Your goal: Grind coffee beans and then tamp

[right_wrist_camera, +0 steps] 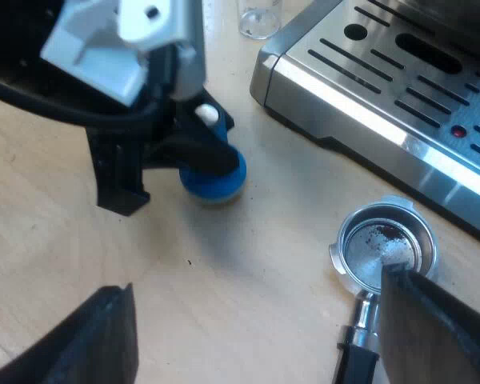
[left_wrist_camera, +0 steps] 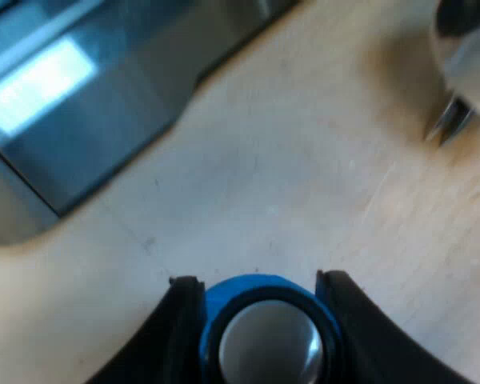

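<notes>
My left gripper (left_wrist_camera: 258,278) is shut on the blue tamper (left_wrist_camera: 268,344), one black finger on each side, and the tamper's round metal face shows between them. In the right wrist view the same left gripper (right_wrist_camera: 202,150) holds the blue tamper (right_wrist_camera: 214,181) low over the wooden table. The metal holder (right_wrist_camera: 386,245) lies loose on the table by the machine's front, with dark coffee traces in its basket and its dark handle (right_wrist_camera: 357,346) pointing away from the machine. My right gripper (right_wrist_camera: 256,280) is open, with one finger close over the holder's rim.
The espresso machine's steel drip tray (right_wrist_camera: 400,80) with slotted grille runs beside the holder; its edge (left_wrist_camera: 80,120) also lies beyond the tamper. A measuring glass (right_wrist_camera: 259,16) stands on the table at the tray's corner. The holder (left_wrist_camera: 462,56) appears blurred beyond the tamper. Bare wooden table (right_wrist_camera: 248,264) lies between the two grippers.
</notes>
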